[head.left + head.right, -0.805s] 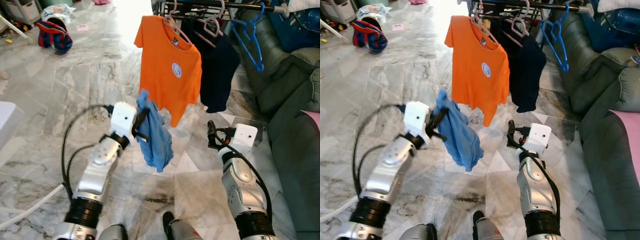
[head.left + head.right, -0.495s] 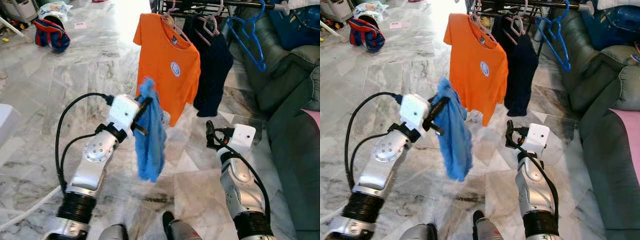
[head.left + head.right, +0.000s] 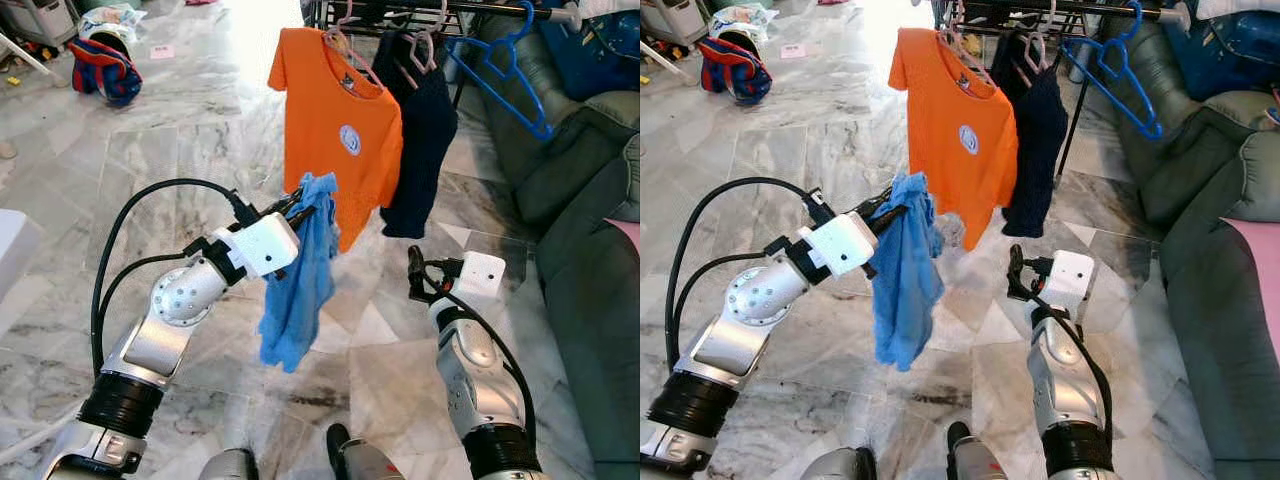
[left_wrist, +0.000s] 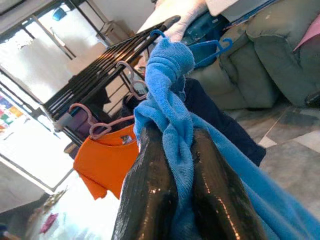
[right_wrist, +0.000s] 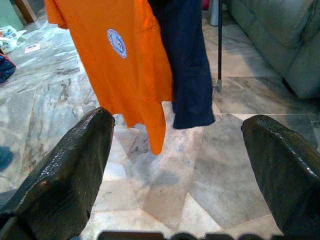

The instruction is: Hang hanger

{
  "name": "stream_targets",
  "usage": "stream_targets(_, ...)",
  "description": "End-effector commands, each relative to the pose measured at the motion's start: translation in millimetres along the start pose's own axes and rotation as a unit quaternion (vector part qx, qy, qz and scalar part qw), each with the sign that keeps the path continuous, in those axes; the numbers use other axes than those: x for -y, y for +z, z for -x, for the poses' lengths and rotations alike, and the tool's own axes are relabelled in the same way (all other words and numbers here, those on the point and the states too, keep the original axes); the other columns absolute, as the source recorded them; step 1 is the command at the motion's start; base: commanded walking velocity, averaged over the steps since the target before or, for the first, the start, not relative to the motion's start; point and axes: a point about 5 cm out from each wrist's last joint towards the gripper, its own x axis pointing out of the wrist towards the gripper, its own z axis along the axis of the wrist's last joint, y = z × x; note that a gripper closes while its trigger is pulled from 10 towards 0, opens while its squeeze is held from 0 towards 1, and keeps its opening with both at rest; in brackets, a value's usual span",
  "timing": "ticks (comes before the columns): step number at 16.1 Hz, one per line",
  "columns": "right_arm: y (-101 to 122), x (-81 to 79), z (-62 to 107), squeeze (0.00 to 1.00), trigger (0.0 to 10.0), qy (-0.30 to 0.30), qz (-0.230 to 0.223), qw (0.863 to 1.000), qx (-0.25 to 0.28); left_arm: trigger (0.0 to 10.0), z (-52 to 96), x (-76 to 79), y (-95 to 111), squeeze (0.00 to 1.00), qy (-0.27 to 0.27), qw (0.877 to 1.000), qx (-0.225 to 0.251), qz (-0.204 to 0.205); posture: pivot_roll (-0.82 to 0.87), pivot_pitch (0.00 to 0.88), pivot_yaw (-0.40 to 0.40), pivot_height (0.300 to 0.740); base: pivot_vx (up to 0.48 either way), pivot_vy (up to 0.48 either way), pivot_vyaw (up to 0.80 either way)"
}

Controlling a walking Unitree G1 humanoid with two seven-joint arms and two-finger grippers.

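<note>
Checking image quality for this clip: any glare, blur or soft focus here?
Eye views: sharp, but the floor at the top is washed out by glare. Left wrist view: bright, blown-out window behind the rack. Right wrist view: close black fingers look soft.

— Can you read anything from your end?
— Nothing. I see a round white-and-blue badge on the orange T-shirt — its lettering is too small for me to read.

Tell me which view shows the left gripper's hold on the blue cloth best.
The left wrist view: both black fingers pinch the blue cloth close up, its bunched top standing above them. The eye views show the left gripper from the side, with the cloth hanging below it, but the grip itself is small there.
</note>
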Motion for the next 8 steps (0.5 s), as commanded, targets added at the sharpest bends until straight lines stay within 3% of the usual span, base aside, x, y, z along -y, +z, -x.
stream_targets(1, -5, 1.8, 1.4, 0.00, 10.0, -0.003, 0.003, 1.000, -0.008, 10.0, -1.9, -0.4, 2, 0.00, 0.007, 1.000, 0.008, -0.009, 0.09, 0.267, -0.047, 0.740, 0.000, 0.000, -0.80)
stream_targets(3, -8, 0.9, 3.4, 0.00, 10.0, -0.002, 0.001, 1.000, -0.011, 10.0, 0.2, -5.0, -19, 0.00, 0.115, 0.988, -0.068, 0.077, 0.10, 0.273, -0.050, 0.740, 0.000, 0.000, -0.71)
stream_targets(4, -8, 0.9, 3.4, 0.00, 10.0, -0.002, 0.000, 1.000, -0.011, 10.0, 1.0, -2.7, -22, 0.00, 0.122, 0.985, -0.079, 0.094, 0.10, 0.273, -0.050, 0.740, 0.000, 0.000, -0.61)
stream_targets(7, -7, 2.2, 2.5, 0.00, 10.0, -0.001, 0.002, 1.000, -0.012, 10.0, 12.1, 25.1, -33, 0.00, 0.133, 0.967, -0.126, 0.175, 0.09, 0.274, -0.062, 0.740, 0.000, 0.000, 0.00)
stream_targets(8, -6, 3.5, 2.3, 0.00, 10.0, -0.002, 0.002, 1.000, -0.014, 10.0, 17.1, 34.1, -37, 0.00, 0.134, 0.959, -0.139, 0.209, 0.09, 0.274, -0.066, 0.740, 0.000, 0.000, -0.80)
